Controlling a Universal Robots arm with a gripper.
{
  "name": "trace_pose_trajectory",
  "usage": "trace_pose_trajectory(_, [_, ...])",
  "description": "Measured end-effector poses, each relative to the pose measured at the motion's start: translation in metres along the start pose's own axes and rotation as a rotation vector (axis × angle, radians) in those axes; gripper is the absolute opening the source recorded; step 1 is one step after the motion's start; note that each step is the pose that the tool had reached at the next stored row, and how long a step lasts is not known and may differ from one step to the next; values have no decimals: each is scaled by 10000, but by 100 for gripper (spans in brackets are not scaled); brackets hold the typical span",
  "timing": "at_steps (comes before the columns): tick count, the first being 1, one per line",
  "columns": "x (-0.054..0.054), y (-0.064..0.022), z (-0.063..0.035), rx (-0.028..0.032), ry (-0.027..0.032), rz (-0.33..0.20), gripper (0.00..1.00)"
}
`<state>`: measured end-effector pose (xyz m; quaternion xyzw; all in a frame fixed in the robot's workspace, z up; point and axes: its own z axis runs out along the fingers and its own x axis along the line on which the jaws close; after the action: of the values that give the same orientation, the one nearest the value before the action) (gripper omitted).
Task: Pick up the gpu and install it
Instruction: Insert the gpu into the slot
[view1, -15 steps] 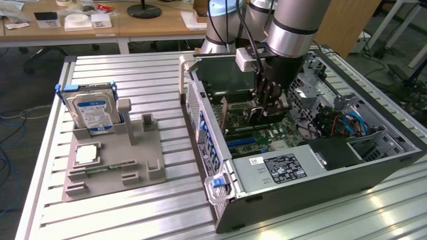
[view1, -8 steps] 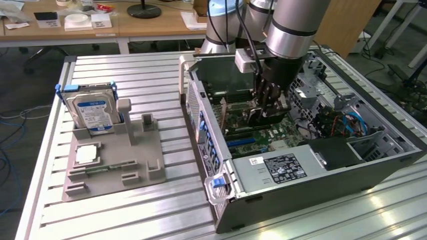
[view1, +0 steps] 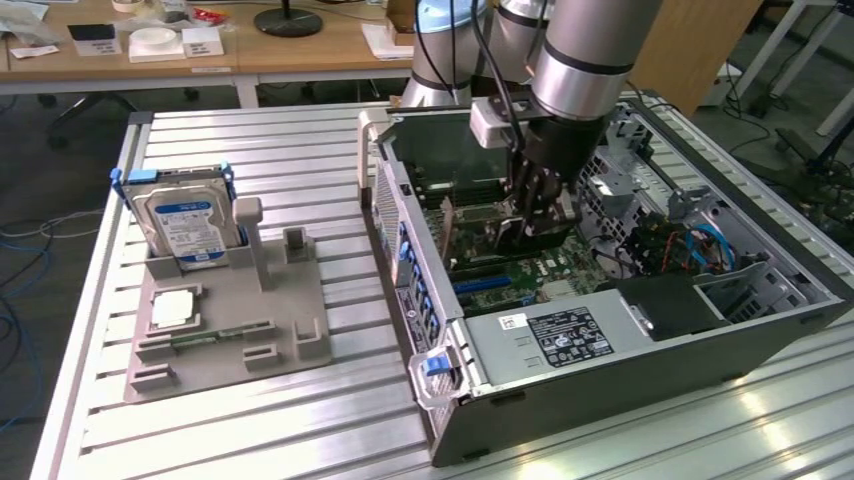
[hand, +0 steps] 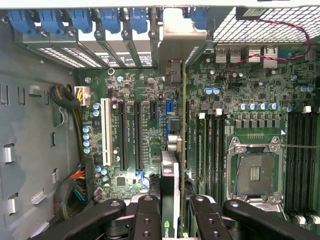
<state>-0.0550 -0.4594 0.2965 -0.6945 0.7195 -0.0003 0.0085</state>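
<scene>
Wrist view: gpu (hand: 172, 165) edge-on between jaws

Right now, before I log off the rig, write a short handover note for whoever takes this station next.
Gripper: inside the open PC case, shut on the gpu, which it holds edge-on above the motherboard.
Gpu: over the expansion slots, its pale bracket up at the rear slot openings by the blue latches. Whether it is fully seated cannot be told from these views.
Other parts: the hard drive and the processor chip sit on the grey holder beside the case.
Done: gpu picked up and brought into the case.
Left: confirm seating; release.
</scene>
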Motion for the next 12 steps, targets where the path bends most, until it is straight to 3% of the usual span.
trace_pose_trajectory(12, [7,0,21,0,1,0,27])
